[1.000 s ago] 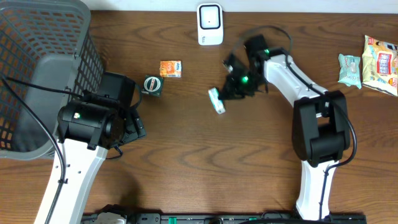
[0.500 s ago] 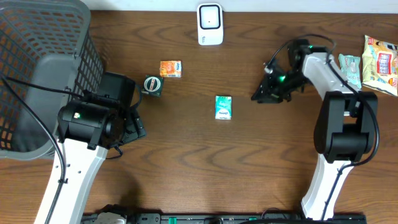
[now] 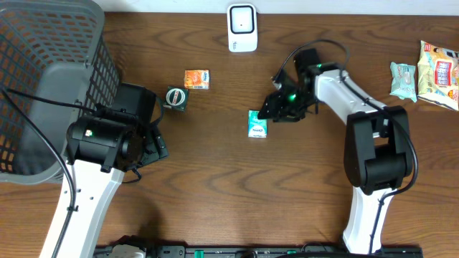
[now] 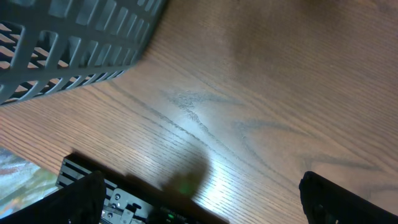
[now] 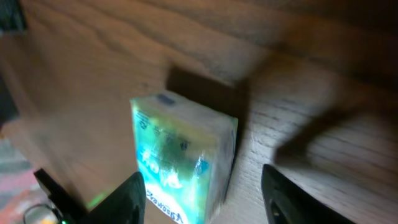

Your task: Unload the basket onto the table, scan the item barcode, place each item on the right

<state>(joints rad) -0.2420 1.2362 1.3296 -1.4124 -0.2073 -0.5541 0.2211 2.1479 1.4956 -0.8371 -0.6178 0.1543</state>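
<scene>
I see the small glossy teal-and-white box point(image 3: 257, 124) lying flat on the dark brown wood-grain table point(image 3: 215, 186), near the middle, below the white rounded plastic scanner point(image 3: 242, 27) and well apart from it. The right gripper point(image 3: 272, 110) hovers just beside the box's upper right corner. In the wrist view its dark fingers point(image 5: 132, 198) are spread wider than the box and clamp nothing. The left gripper point(image 4: 214, 202) hangs over bare wood beside the grey plastic lattice basket point(image 3: 43, 79), fingers wide and empty. A flat orange packet point(image 3: 196, 79) and a small dark green round-faced item point(image 3: 176, 98) lie near each other to the left of the box.
</scene>
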